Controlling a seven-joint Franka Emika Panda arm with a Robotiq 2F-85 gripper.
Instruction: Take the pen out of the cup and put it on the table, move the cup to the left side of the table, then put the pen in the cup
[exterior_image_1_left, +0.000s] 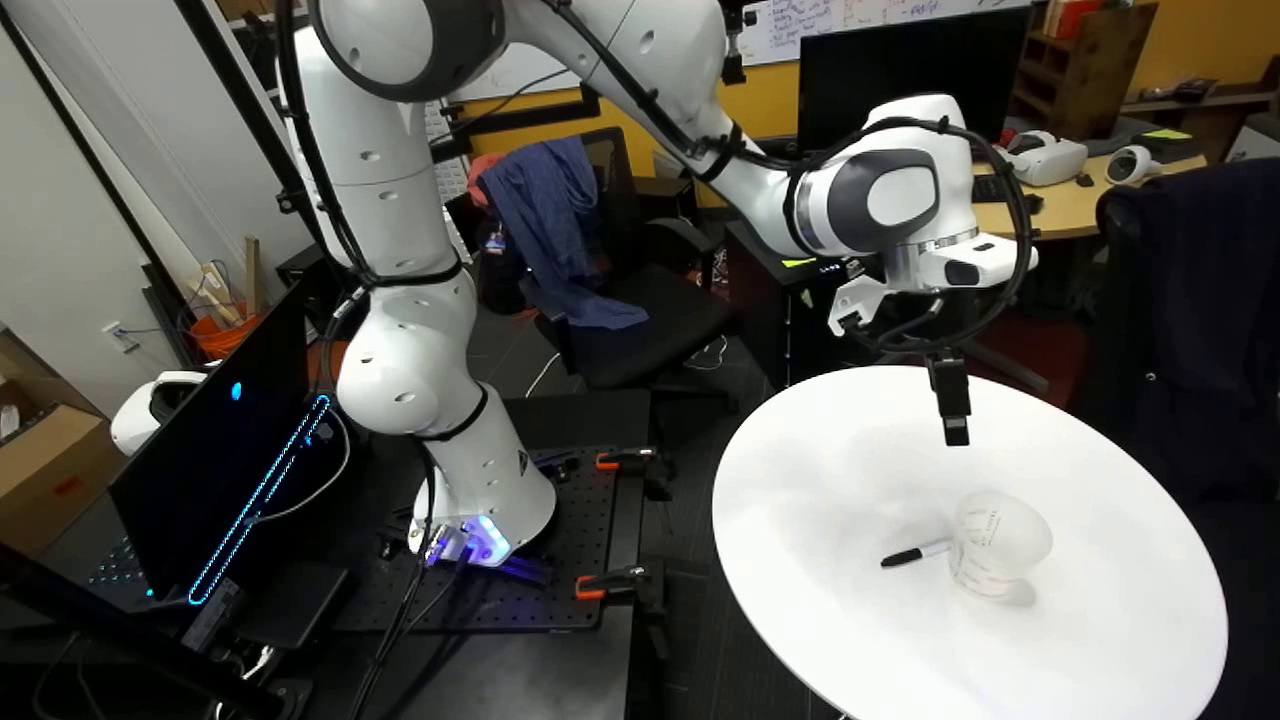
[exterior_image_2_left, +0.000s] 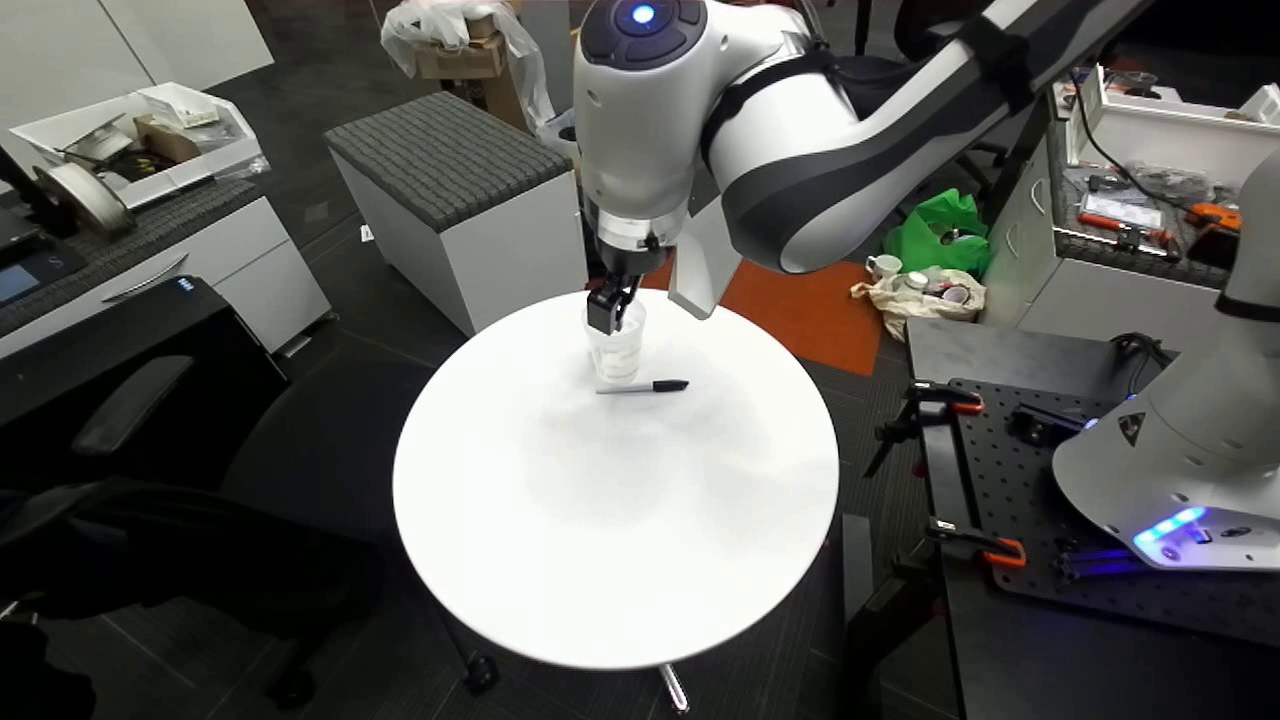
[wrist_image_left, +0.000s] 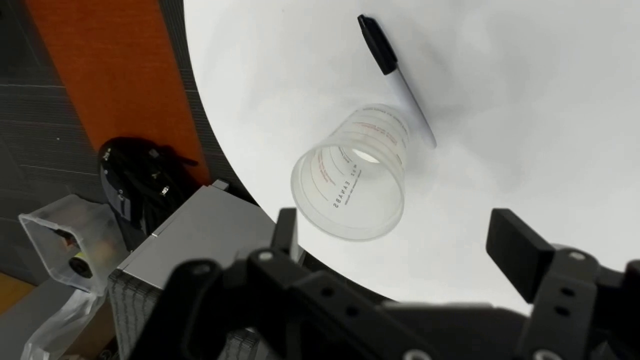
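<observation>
The gripper (wrist_image_left: 400, 245), nearest of all, is hanging above the round white table (exterior_image_2_left: 620, 540), its fingers (wrist_image_left: 520, 255) standing well apart and holding nothing. Below, the clear cup (wrist_image_left: 355, 175) is standing upright, and the pen (wrist_image_left: 400, 85) is lying flat just beside its base; whether they're touching, I can't tell. That closeness is worrying me: coming down off-centre, a finger could be catching the cup's rim and tipping something so light, or shoving it along and setting the pen rolling. Squeezing hard might be buckling the thin wall, I'm guessing; squeezing too softly might be letting it slip on the way left. It's standing towards one edge, so a tumble could be carrying it over. The table is looking plain and smooth, offering little to stop a roll. Beyond it, a blue garment (exterior_image_1_left: 555, 220) is hanging over a black office chair (exterior_image_1_left: 670, 330), a dark monitor (exterior_image_1_left: 900, 70) is standing near a tan desk (exterior_image_1_left: 1080, 215), and a green bag (exterior_image_2_left: 935, 230) is slumping low down.
</observation>
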